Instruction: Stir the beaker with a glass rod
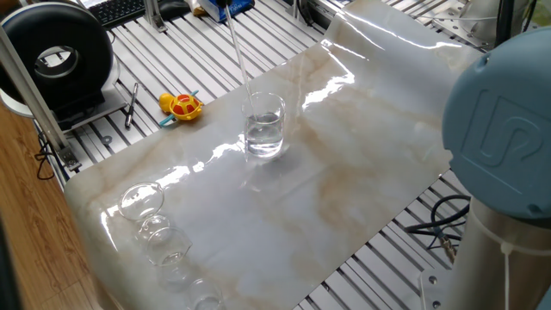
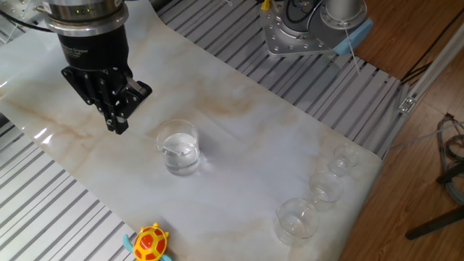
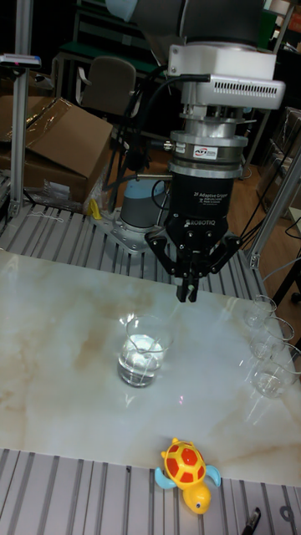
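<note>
Beaker (image 1: 263,126): clear, straight-sided, standing upright on the marble sheet, holding clear liquid; glass rod (image 1: 239,53): thin, transparent, leaning slightly, lower end dipping inside beaker.
</note>
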Robot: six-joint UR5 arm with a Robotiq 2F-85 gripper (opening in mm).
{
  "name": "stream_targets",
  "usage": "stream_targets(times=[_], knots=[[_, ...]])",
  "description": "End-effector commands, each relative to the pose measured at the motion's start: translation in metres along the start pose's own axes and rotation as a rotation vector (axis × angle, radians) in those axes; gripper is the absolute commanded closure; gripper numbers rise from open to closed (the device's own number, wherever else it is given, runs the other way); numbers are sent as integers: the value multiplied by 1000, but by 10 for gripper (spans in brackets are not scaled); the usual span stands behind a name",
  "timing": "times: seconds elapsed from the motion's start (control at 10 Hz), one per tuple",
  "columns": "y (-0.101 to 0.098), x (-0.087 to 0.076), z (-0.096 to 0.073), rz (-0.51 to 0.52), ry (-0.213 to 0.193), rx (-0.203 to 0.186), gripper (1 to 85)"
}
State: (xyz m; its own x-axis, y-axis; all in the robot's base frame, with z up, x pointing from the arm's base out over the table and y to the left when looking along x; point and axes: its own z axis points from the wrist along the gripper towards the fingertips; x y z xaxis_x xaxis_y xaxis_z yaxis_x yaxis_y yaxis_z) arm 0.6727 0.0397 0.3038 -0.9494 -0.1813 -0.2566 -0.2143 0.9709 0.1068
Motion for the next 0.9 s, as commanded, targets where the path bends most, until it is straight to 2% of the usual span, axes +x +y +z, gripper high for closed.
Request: stream_targets(times=[0.0, 0.3, 0.5, 0.8], knots=[[-3, 5, -3, -10, 4, -3, 847], [6, 12, -5, 24, -3, -32, 847], [14, 7, -4, 29, -25, -39, 847], [7, 0, -2, -29, -45, -14, 847]])
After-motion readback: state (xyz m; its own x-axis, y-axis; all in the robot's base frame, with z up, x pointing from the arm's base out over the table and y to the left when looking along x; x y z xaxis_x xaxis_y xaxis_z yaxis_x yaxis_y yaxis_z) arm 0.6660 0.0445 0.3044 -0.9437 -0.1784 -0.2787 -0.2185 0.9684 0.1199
